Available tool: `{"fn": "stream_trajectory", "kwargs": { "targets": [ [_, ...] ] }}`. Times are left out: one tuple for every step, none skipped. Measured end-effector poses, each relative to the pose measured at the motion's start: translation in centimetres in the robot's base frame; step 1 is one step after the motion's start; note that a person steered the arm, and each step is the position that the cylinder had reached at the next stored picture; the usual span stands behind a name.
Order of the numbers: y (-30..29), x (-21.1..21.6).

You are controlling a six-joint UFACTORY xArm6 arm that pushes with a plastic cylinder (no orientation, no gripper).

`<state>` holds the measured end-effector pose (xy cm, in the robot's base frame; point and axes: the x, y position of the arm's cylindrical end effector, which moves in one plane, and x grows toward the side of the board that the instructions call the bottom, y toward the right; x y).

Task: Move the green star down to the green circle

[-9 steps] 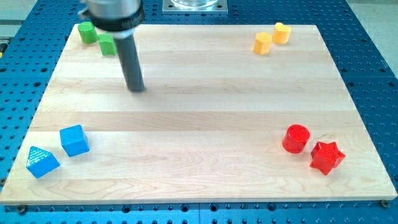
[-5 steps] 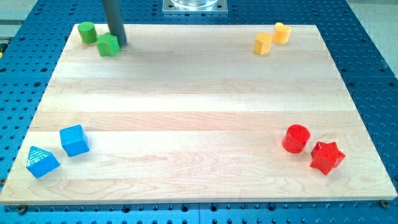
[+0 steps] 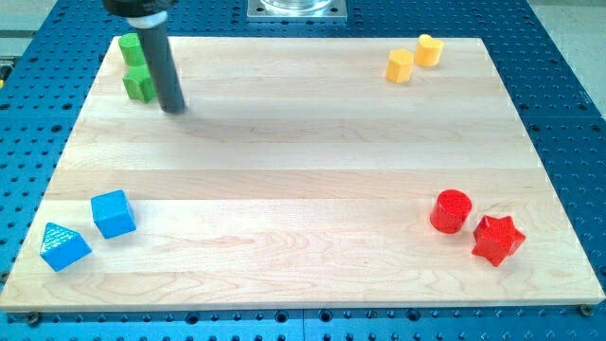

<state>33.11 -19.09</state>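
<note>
The green star (image 3: 139, 85) lies near the board's top left corner. The green circle (image 3: 130, 49) sits just above it, almost touching, and the rod hides part of its right side. My tip (image 3: 173, 108) rests on the board just right of the green star and slightly below it, close beside it. The rod rises from the tip toward the view's top left.
Two yellow blocks (image 3: 400, 65) (image 3: 429, 49) sit at the top right. A red circle (image 3: 451, 210) and a red star (image 3: 498, 239) are at the bottom right. A blue cube (image 3: 114, 213) and a blue triangular block (image 3: 64, 246) are at the bottom left. The wooden board (image 3: 303, 152) lies on a blue perforated table.
The green star has slid left and down, and now sits directly below the green circle. My tip went up to the star's right side, then came down beside it.
</note>
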Motion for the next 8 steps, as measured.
{"fn": "stream_trajectory", "kwargs": {
  "targets": [
    [-0.6, -4.6],
    [0.6, -7.8],
    [4.1, -6.5],
    [8.7, -6.4],
    [10.9, -6.2],
    [10.9, -4.5],
    [10.9, -4.5],
    [11.2, -4.4]
  ]
}}
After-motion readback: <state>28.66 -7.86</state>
